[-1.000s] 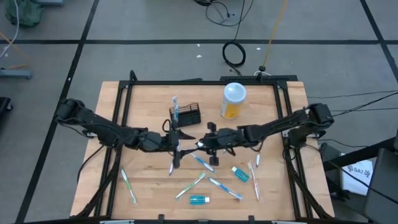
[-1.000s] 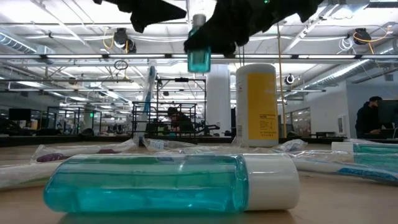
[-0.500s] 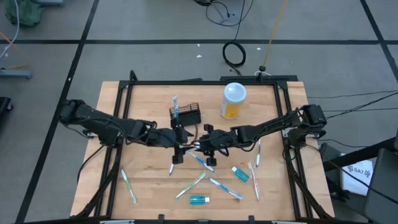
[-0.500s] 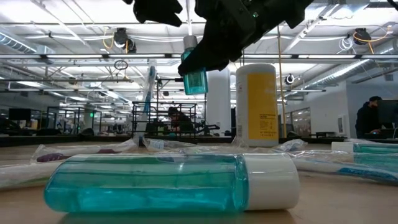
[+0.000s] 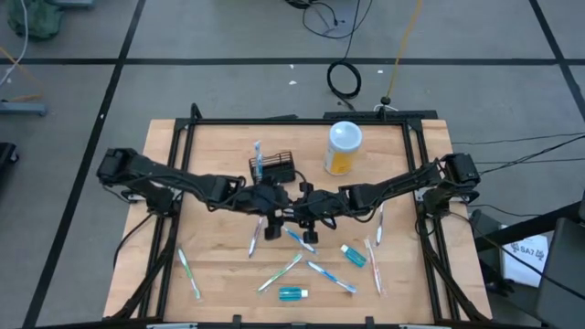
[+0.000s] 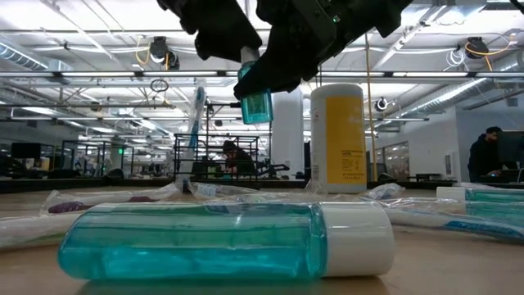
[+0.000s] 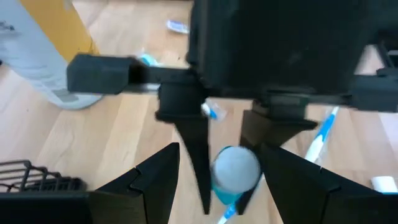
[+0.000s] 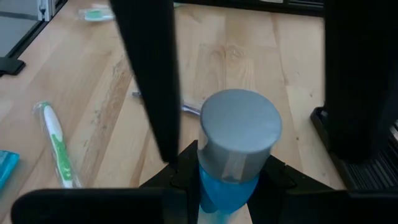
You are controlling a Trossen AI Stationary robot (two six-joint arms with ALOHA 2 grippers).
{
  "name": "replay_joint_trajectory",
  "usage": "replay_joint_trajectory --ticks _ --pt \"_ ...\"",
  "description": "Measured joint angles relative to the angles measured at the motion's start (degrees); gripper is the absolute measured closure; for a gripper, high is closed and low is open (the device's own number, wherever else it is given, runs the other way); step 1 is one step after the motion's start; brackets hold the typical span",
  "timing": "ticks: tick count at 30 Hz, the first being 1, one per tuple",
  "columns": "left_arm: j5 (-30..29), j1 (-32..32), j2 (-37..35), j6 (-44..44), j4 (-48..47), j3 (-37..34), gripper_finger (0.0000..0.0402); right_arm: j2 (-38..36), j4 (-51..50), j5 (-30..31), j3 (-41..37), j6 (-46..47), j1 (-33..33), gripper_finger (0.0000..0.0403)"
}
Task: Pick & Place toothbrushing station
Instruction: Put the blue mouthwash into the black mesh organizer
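Note:
A small bottle [image 6: 256, 105] of blue liquid with a pale cap [image 8: 240, 129] hangs above the table's middle, with my right gripper [image 5: 295, 216] shut on it. My left gripper [image 5: 271, 217] faces it from the left, open; its two fingers [image 8: 149, 74] stand on either side of the cap, apart from it. The toothbrushing station [image 5: 278, 168], a black slatted rack holding one toothbrush [image 5: 257, 158], stands on the table just beyond both grippers. My right gripper pinches the bottle's blue body just below the cap [image 8: 222, 185] between its two fingers. The fingers come from the table's right, slanting down. The bottle is lifted clear of the table, cap up and somewhat tilted.
A tall yellow container with a white lid [image 5: 343, 146] stands at the back, right of the rack. Several wrapped toothbrushes [image 5: 279, 272] lie over the near half, with a lying blue bottle [image 5: 293, 293] and a small teal bottle [image 5: 354, 255].
My left gripper has moved toward the table's right, up to the held bottle, and tipped more steeply down; its open fingers now straddle the cap. The bottle in my right gripper has tilted a little and sunk slightly.

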Motion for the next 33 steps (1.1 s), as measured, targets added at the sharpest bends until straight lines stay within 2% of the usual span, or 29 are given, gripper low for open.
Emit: replay_joint_trajectory --ticks 7,16,21,28,33 --pt "1.91 0.50 0.30 -0.68 -0.10 -0.02 0.0178 0.00 0.00 0.04 0.00 0.00 0.00 0.0319" --pt "4.44 1.35 0.30 -0.85 -0.39 -0.02 0.0257 0.00 -0.09 0.14 0.00 -0.02 -0.07 0.0319" --pt "6.99 2.74 0.30 -1.04 -1.11 -0.01 0.0284 0.00 -0.28 0.30 0.00 -0.63 -0.17 0.0319" --pt "7.22 3.06 0.30 -1.03 -1.26 -0.02 0.0292 0.00 -0.43 0.31 0.00 -0.77 -0.51 0.0316" --pt "6.87 3.06 0.30 -1.09 -1.34 -0.02 0.0297 0.00 -0.44 0.31 0.00 -1.12 -0.59 0.0298"
